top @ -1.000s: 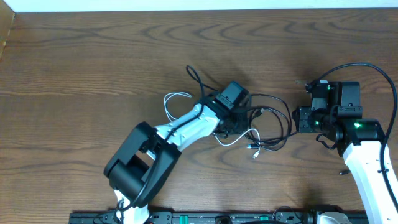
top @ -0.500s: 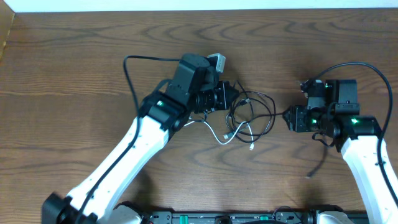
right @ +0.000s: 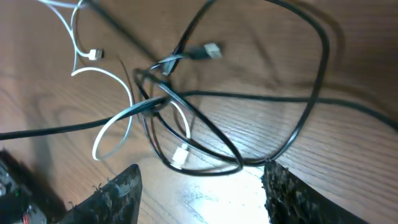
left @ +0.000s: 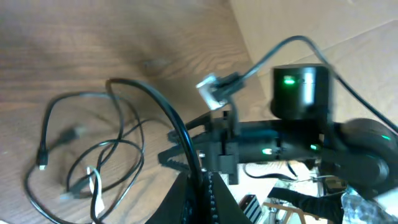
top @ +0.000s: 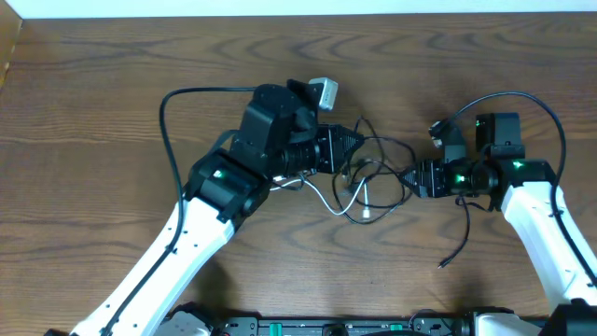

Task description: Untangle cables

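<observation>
The cables (top: 375, 174) lie tangled at the table's middle: thin black loops and one white cable (top: 322, 198). My left gripper (top: 354, 147) points right at the tangle's left side. In the left wrist view it (left: 203, 198) is shut on a black cable (left: 163, 106) that arcs up and away from the jaws. My right gripper (top: 409, 177) faces left at the tangle's right edge. In the right wrist view its fingers (right: 117, 194) stand wide apart with nothing between them, just short of the black loops (right: 205, 140) and the white cable (right: 121, 118).
A thin black cable (top: 459, 238) trails down beside the right arm, its free end near the front. Thick arm cords (top: 166, 112) (top: 536, 101) loop over the left arm and the right arm. The table's back edge (top: 298, 13) runs along the top.
The right gripper has moved left up to the tangle and opened wider. The left arm has stretched out, and the tangle has been dragged a little left.
</observation>
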